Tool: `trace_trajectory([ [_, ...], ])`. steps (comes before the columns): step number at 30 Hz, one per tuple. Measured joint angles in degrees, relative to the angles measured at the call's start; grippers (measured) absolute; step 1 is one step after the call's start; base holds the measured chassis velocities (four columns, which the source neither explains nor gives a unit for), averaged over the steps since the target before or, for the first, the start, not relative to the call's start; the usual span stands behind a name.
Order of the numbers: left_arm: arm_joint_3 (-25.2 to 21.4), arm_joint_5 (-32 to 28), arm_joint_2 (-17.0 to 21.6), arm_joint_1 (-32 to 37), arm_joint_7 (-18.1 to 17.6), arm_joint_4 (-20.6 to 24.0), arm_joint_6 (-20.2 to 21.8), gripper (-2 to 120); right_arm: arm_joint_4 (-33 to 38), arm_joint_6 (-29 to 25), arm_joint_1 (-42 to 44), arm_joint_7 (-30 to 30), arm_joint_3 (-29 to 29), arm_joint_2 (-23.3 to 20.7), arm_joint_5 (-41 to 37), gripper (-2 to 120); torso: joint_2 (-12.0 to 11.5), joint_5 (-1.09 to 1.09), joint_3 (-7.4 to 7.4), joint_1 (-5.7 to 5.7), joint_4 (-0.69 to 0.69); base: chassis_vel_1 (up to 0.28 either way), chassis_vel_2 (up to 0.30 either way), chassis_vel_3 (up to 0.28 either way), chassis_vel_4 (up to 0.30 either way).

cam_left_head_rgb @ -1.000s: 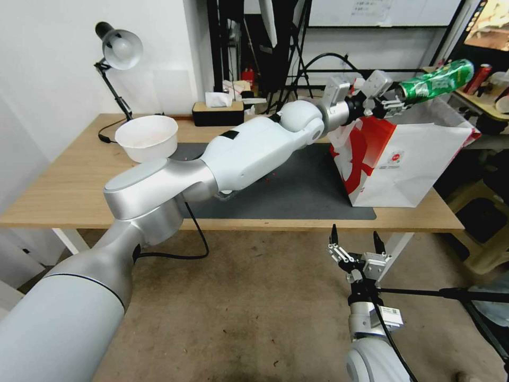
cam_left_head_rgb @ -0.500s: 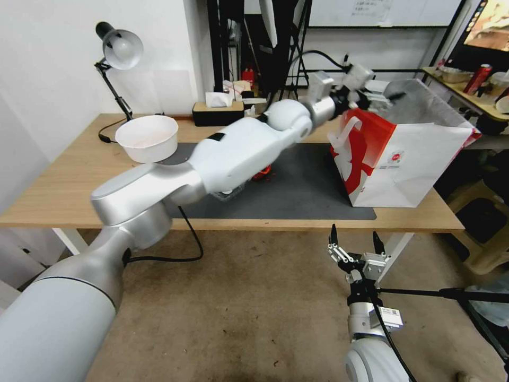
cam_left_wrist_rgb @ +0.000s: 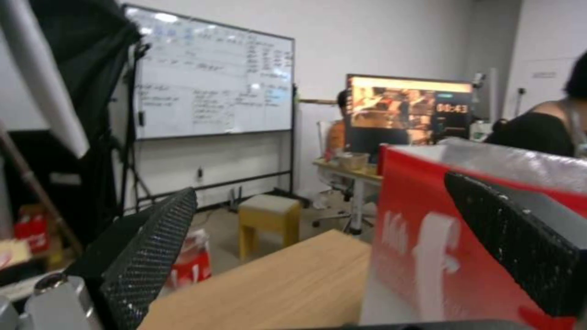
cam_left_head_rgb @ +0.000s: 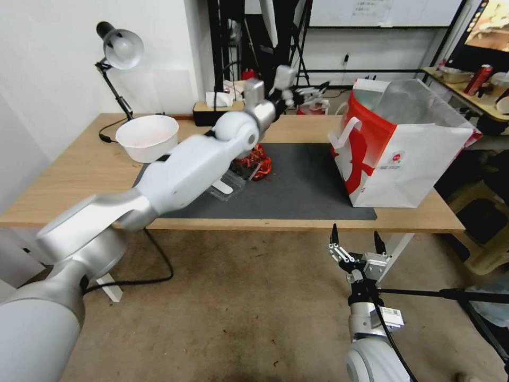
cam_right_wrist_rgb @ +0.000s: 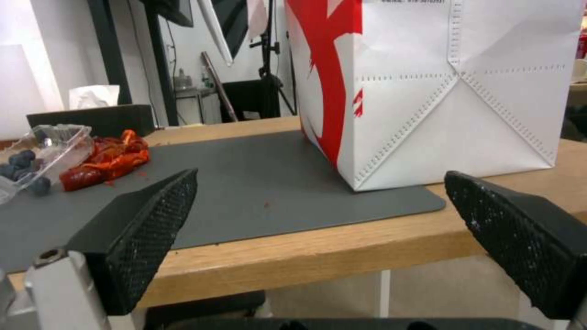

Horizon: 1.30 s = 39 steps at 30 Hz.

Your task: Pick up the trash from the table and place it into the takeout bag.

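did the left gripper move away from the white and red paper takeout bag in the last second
Yes. The left gripper, open and empty, has swung toward the robot's left, off the white and red paper takeout bag and toward the black tissue box.

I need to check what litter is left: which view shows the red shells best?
The right wrist view: the red shells lie unobstructed on the mat beside the clamshell. In the head view the left arm covers part of them. The left wrist view faces the bag and the room.
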<state>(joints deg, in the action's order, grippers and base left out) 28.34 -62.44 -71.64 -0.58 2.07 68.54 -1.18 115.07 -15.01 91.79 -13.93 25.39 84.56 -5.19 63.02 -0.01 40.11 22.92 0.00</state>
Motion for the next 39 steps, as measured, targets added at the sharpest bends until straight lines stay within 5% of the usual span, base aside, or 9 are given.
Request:
trace_trajectory([
  [10,-5.7,0.8,7.2,7.8,-0.6,4.5,0.0,100,-0.1,0.2,-0.1,0.0,-0.3,0.1,0.2,100,0.0,-0.01,0.00,0.00,0.00,0.000,0.000,0.000,0.000],
  [22,-19.5,4.3,17.4,24.5,-0.8,13.9,0.0,100,-0.5,0.4,-0.4,0.0,-0.8,0.1,0.7,100,0.0,0.00,0.00,0.00,0.01,0.000,0.000,0.000,0.000],
  [39,-34.2,10.0,23.8,45.1,-2.0,26.9,-0.7,100,-0.9,0.4,-0.5,0.1,-1.4,0.2,1.1,100,0.0,0.01,-0.01,-0.01,0.00,0.000,0.000,0.000,0.000],
])
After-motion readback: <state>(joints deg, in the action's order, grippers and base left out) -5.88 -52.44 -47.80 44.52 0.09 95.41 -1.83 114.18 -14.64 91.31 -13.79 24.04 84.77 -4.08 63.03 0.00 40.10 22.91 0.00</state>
